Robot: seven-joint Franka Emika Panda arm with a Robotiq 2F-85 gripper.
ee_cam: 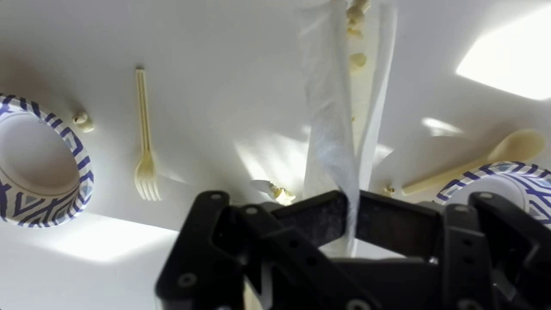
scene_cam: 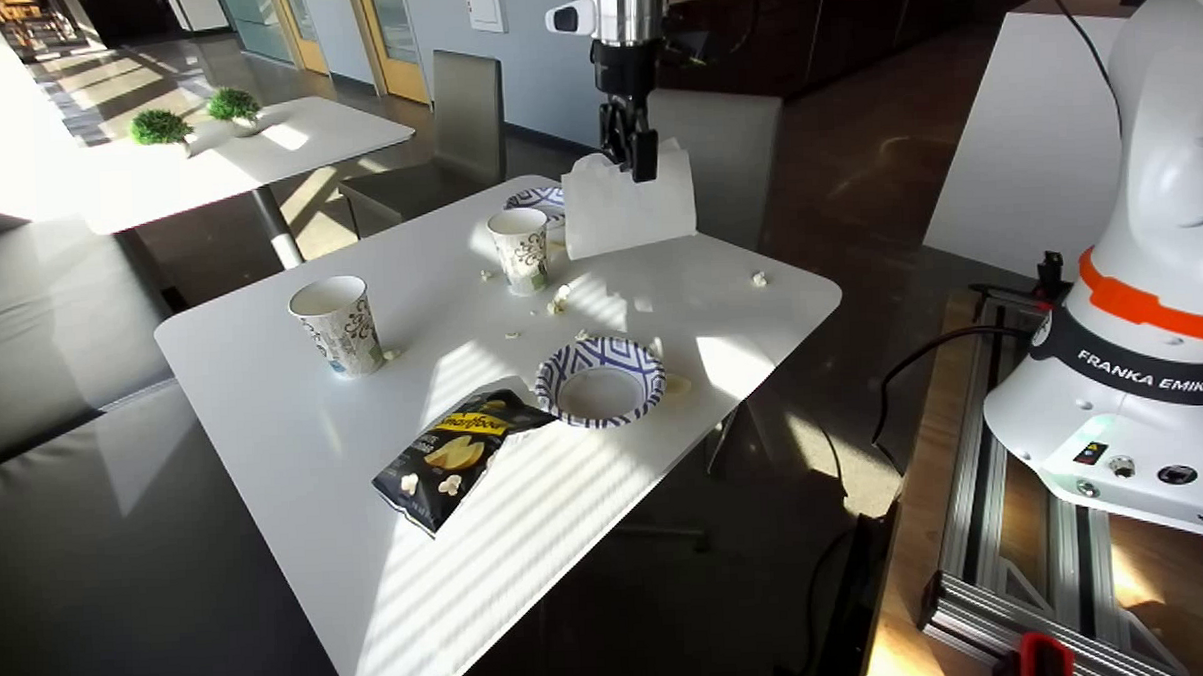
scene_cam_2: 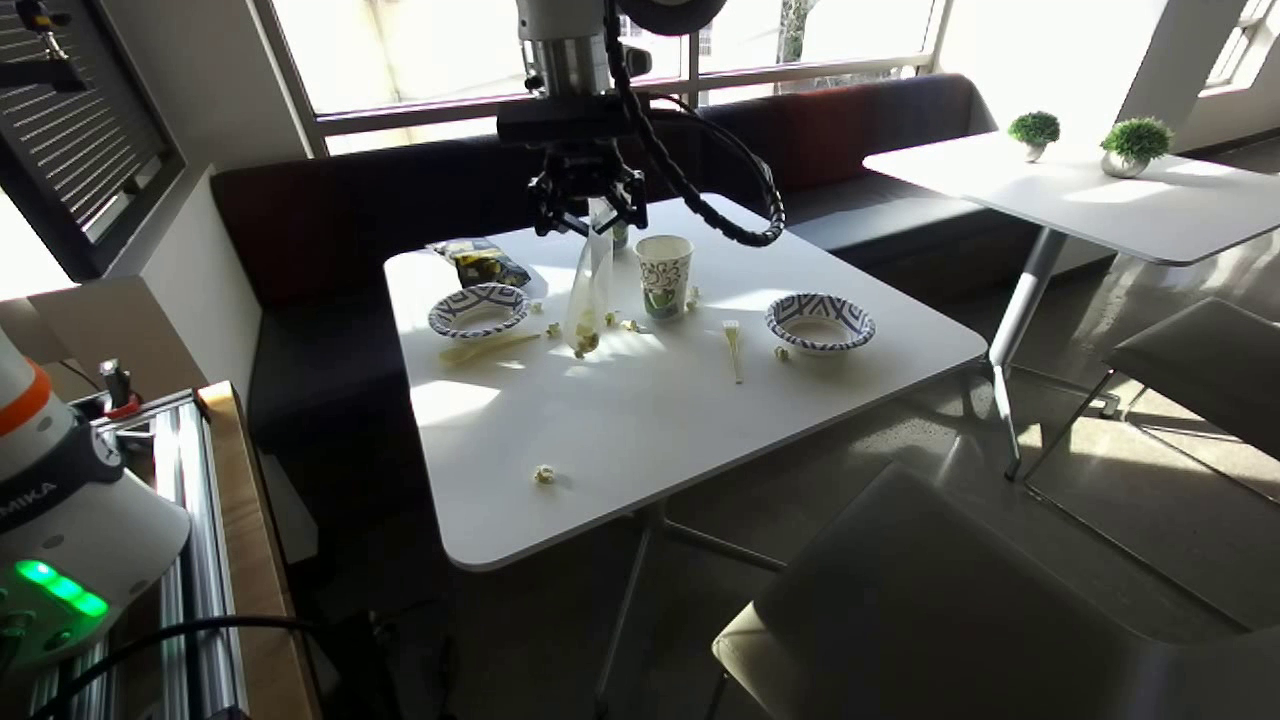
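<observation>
My gripper (ee_cam: 353,217): clamped on the paper (ee_cam: 327,107).
Paper: hangs folded; wrist view shows popcorn (ee_cam: 357,62) between its sides, an exterior view just its face (scene_cam: 632,212).
Bowls (scene_cam_2: 478,318): either side of the paper, white bottoms showing.
Cups (scene_cam: 524,256): one near the paper, one farther; contents hidden.

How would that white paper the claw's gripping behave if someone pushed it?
The white paper would probably flop easily: its thin sides, pinched together in the claw, spread apart below. Popcorn shows between them, so a push might scatter some.

"Smartfood" on black bag (scene_cam: 453,457); "FRANKA EMIKA" on robot base (scene_cam: 1129,407).
</observation>
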